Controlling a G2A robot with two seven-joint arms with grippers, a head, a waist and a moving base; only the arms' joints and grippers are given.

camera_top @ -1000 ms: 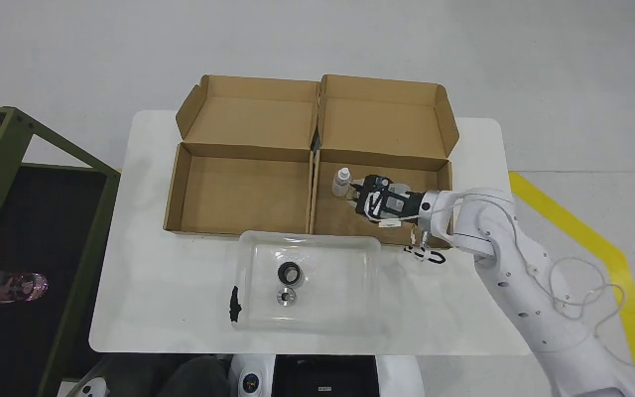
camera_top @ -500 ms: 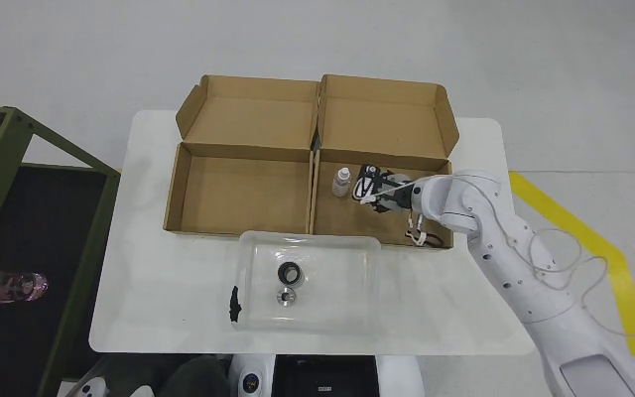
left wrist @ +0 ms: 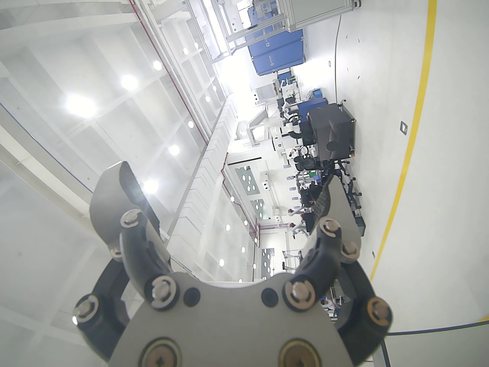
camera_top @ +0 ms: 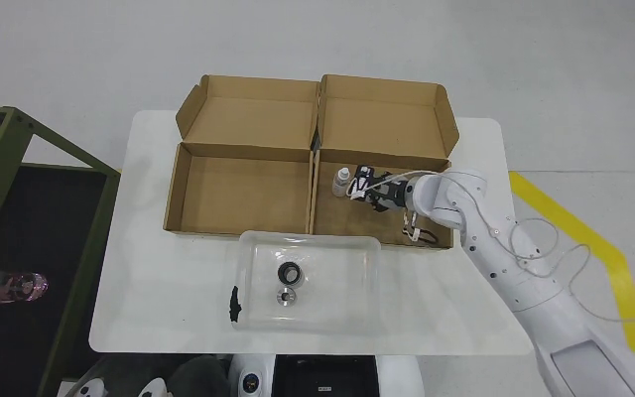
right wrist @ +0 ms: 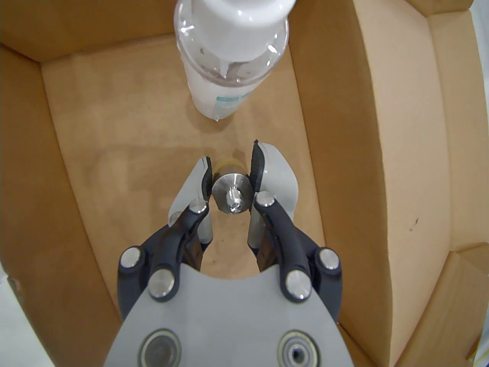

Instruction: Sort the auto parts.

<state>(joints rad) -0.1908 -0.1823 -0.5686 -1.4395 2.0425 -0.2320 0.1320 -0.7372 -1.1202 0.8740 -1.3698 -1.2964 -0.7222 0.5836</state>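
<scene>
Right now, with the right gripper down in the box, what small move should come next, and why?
Probably ease straight down and open. The right gripper is shut on a metal part over bare floor of the box, so the spot looks free. The bottle stands upright just ahead, so releasing here, without going forward, should avoid knocking it.

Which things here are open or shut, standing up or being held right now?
right gripper: shut on the metal part.
metal part: held, inside the right box.
bottle: upright, cap on, in the right box.
left box: open, lid folded back.
right box: open, lid folded back.
left gripper: open, holding nothing.
</scene>
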